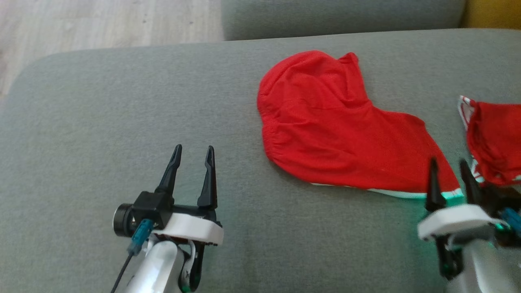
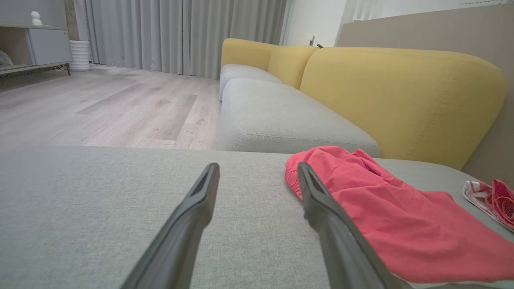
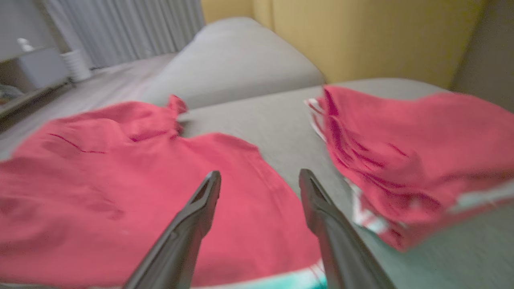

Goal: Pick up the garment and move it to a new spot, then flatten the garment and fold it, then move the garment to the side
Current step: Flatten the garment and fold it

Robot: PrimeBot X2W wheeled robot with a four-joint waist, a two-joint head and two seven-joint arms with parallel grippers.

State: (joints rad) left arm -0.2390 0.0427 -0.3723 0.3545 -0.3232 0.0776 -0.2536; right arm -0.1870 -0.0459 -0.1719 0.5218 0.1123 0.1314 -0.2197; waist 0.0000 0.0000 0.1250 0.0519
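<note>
The red garment (image 1: 325,130) lies on the grey sofa cushion (image 1: 122,101). The left fingers (image 1: 208,179), at its eight o'clock, and the right fingers (image 1: 434,183), at its five o'clock corner, stand wide apart, empty.

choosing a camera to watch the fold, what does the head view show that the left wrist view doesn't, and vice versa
Head view adds: the right gripper, open, at the near hem of the red garment. Left wrist view adds: curtains and a cabinet. Both: the garment, a second red cloth beside it, the grey cushion, the wooden floor, the open left gripper.
</note>
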